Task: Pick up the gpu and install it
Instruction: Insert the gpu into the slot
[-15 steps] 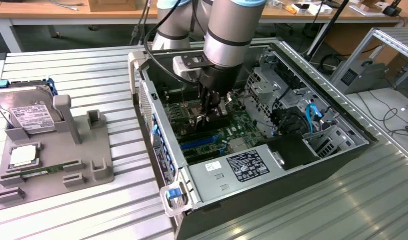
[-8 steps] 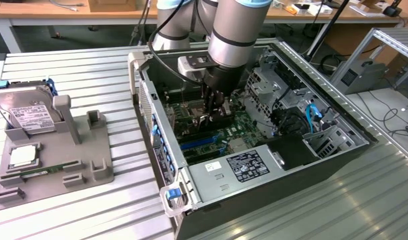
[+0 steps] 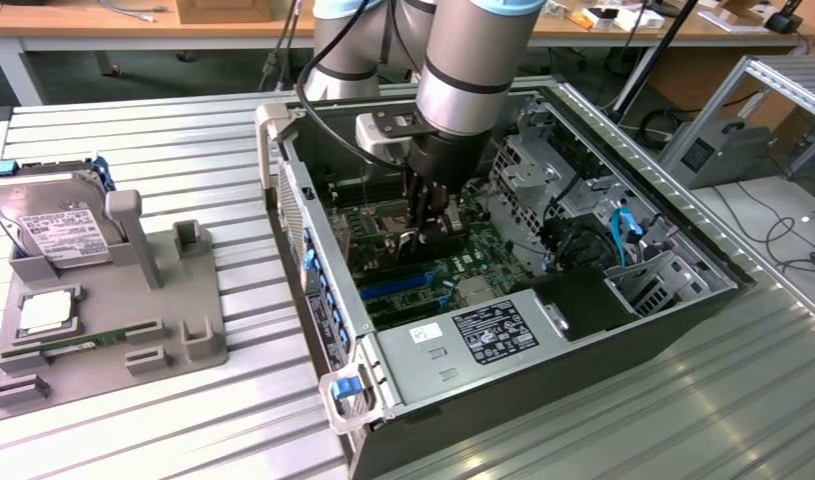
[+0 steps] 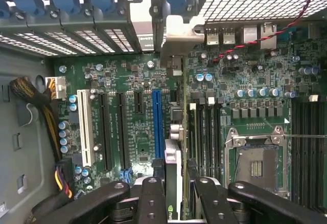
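My gripper [image 3: 427, 228] reaches down into the open computer case [image 3: 284, 160], low over the motherboard [image 3: 481, 255]. In the wrist view its black fingers [image 4: 152, 193] are shut on the gpu [image 4: 173, 155], a thin card seen edge-on. The card runs from between the fingers toward the case's rear wall. Its silvery end bracket [image 4: 180, 36] sits at the rear slot openings. The gpu hangs just beside the blue expansion slot [image 4: 158, 121], over the neighbouring slot. Whether it touches the slot I cannot tell.
A grey fixture [image 3: 180, 340] at the exterior view's left holds a hard drive [image 3: 47, 220], a small square chip [image 3: 44, 315] and a memory stick [image 3: 87, 342]. Inside the case are the CPU socket [image 4: 255, 165], memory slots [image 4: 204, 132], yellow-black cables [image 4: 36, 106] and the power supply [image 3: 494, 335].
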Controlling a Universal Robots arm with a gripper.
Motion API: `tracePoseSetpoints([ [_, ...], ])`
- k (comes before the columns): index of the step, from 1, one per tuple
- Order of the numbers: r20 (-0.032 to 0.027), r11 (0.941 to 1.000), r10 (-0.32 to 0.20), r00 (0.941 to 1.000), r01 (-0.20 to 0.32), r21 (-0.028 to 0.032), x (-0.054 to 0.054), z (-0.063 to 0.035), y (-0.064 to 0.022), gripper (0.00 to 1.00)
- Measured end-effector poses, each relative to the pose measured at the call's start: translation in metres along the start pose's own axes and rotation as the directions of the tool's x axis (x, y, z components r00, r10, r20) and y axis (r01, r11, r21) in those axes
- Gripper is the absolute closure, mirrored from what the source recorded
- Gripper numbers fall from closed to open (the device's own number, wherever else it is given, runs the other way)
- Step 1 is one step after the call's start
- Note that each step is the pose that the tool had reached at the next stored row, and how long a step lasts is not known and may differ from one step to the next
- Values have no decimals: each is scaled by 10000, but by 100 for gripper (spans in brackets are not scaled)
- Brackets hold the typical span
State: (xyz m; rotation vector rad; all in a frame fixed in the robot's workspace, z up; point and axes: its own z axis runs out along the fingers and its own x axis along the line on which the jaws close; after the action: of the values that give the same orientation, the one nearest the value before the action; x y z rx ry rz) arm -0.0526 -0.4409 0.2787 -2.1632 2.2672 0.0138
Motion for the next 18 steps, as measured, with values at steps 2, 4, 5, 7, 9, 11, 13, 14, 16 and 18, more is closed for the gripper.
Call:
tracePoseSetpoints([
  [2, -22, 10000, -1, 10000, 1, 1, 1, 0, 0, 73],
  [4, -31, 10000, -1, 10000, 1, 1, 2, 0, 0, 73],
  [5, -31, 10000, 0, 10000, 0, 1, 2, 0, 0, 73],
  [7, -30, 10000, 1, 10000, -1, 3, 4, 2, 0, 73],
  [9, -31, 10000, 0, 10000, 0, 2, 52, 1, 0, 73],
  [11, -31, 10000, 1, 10000, -1, 2, 83, 1, 7, 73],
  [13, -31, 10000, 0, 10000, 0, 2, 93, 1, 20, 73],
  [14, -31, 10000, 0, 10000, 0, 2, 96, 1, 28, 73],
  [16, -31, 10000, -1, 10000, 1, 2, 96, 1, 28, 73],
  [18, -31, 10000, 0, 10000, 0, 2, 97, 1, 29, 73],
])
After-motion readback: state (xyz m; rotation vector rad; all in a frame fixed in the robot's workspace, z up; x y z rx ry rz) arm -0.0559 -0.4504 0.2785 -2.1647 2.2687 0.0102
